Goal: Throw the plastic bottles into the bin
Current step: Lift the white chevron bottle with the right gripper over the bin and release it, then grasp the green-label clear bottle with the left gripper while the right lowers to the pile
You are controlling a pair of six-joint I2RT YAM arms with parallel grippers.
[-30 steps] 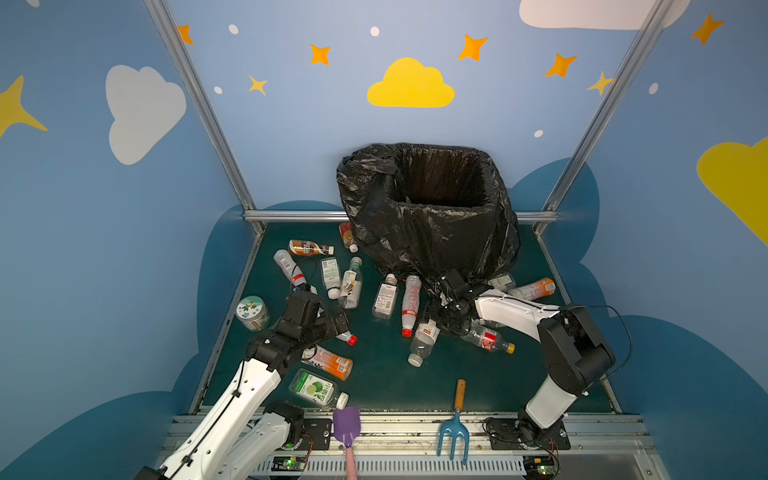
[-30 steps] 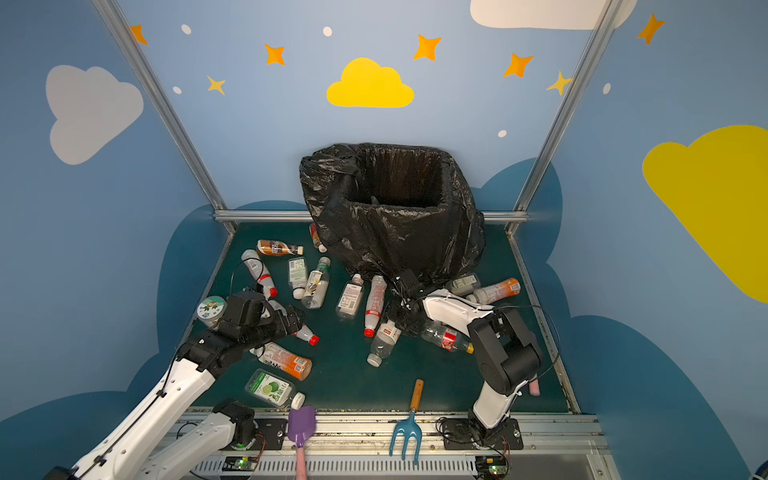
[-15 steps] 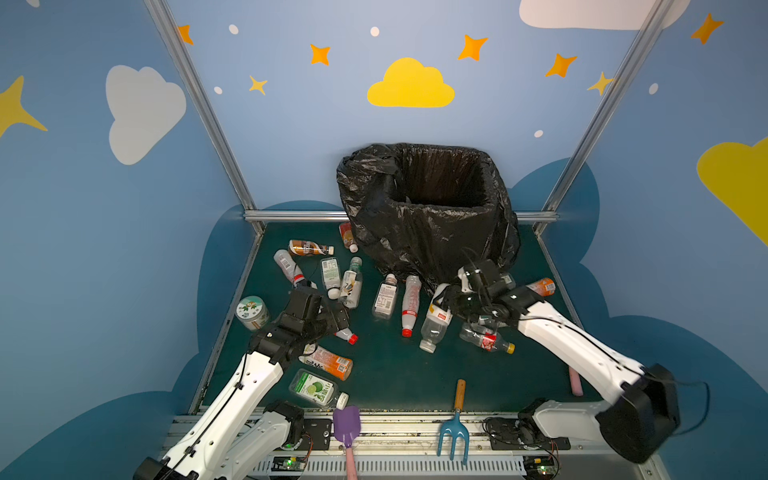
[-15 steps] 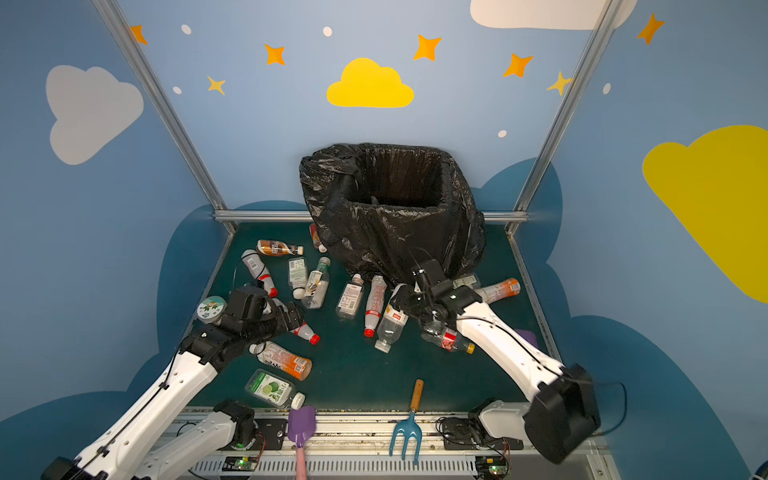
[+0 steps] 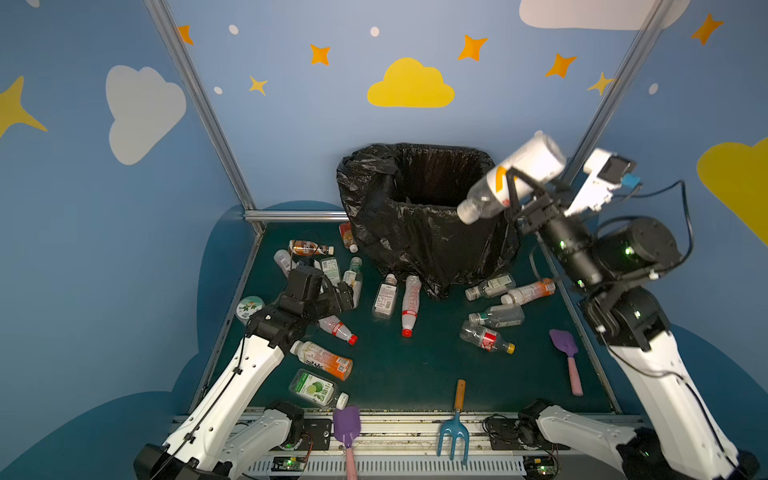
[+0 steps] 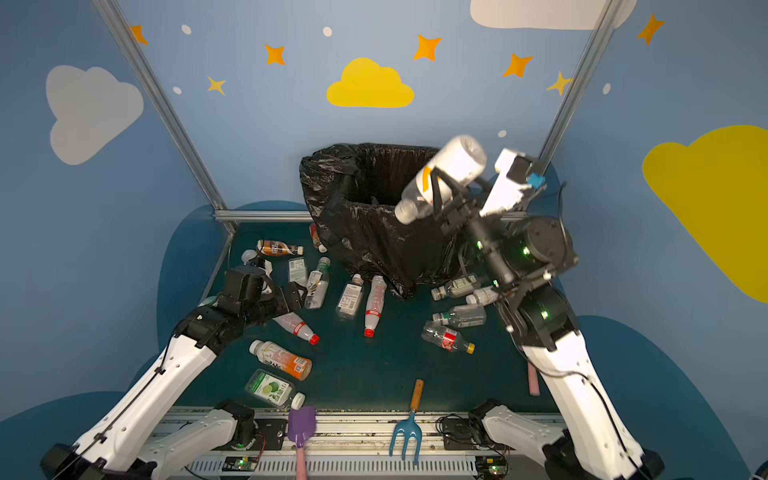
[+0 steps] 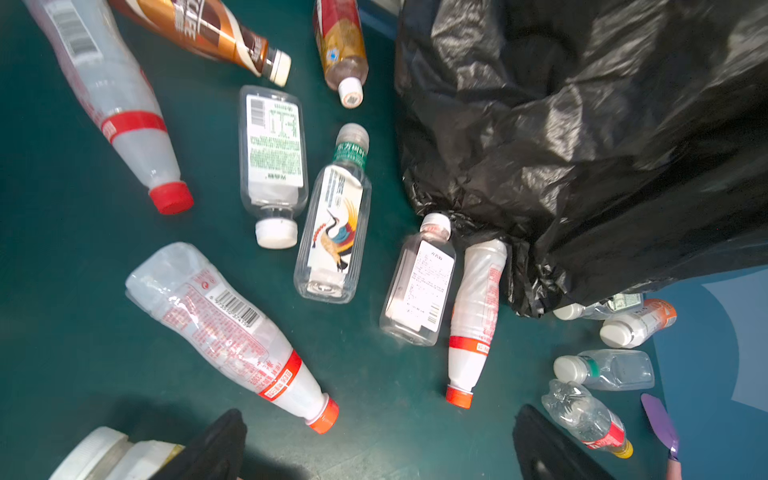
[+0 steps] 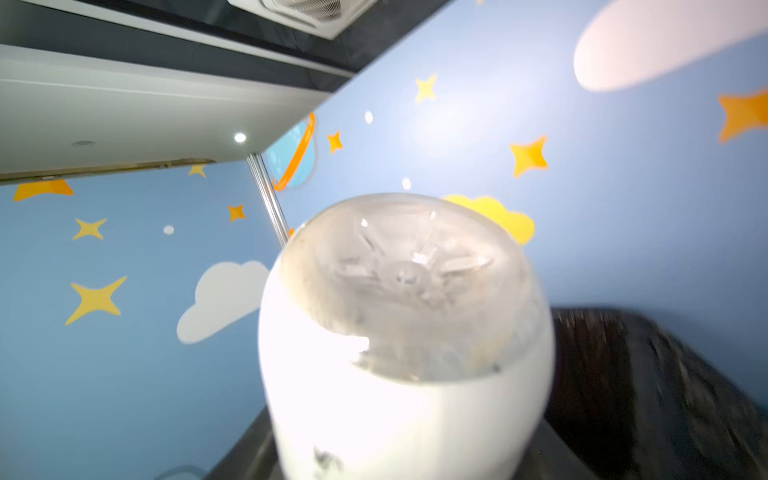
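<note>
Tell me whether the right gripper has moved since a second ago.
Yes. The right gripper has risen from the floor in front of the bin to up by its right rim, holding a white bottle.

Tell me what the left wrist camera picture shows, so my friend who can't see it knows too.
Many plastic bottles lie on their sides on a dark green table, right beside the bin with its crinkly black bag. The left gripper hangs open above them, holding nothing.
</note>
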